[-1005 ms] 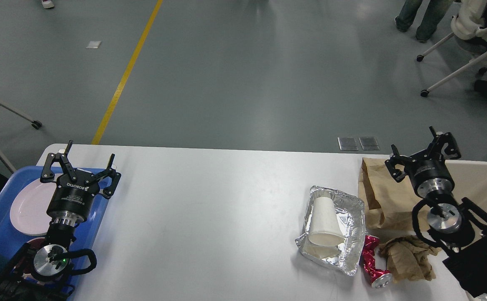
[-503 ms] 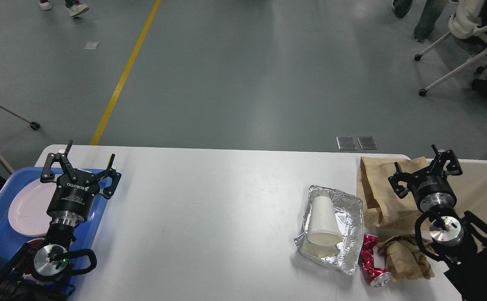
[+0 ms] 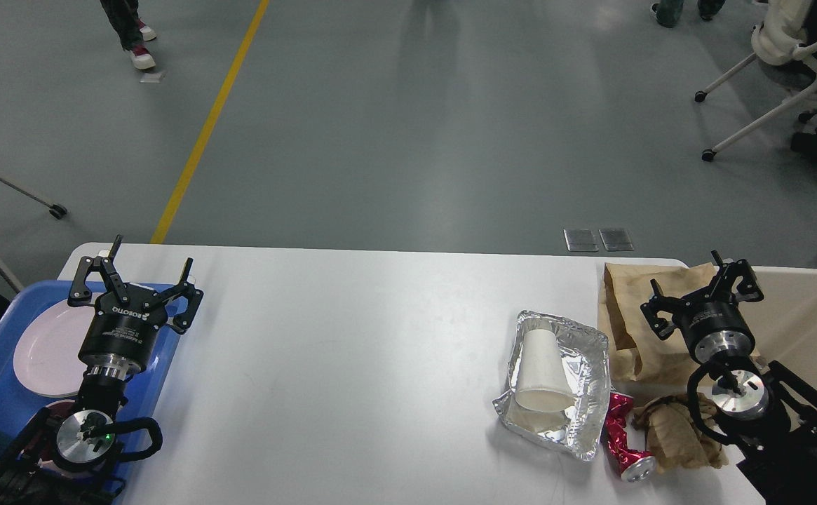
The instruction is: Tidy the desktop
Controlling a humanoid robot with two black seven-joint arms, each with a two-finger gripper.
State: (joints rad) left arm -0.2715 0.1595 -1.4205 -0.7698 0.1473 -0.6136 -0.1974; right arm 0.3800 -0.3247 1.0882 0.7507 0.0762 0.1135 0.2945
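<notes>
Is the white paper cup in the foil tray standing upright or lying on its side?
Lying on its side. The white paper cup rests in the crumpled foil tray, its open mouth facing the near table edge.

R gripper (image 3: pixel 686 282) moved down-left, over bag (image 3: pixel 625 308).

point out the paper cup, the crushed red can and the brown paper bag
paper cup (image 3: pixel 543 372), head view, middle of its white side wall, lying in the foil tray.
crushed red can (image 3: pixel 622 442), head view, on its dented red body.
brown paper bag (image 3: pixel 625 308), head view, on the flat upper left part.
</notes>
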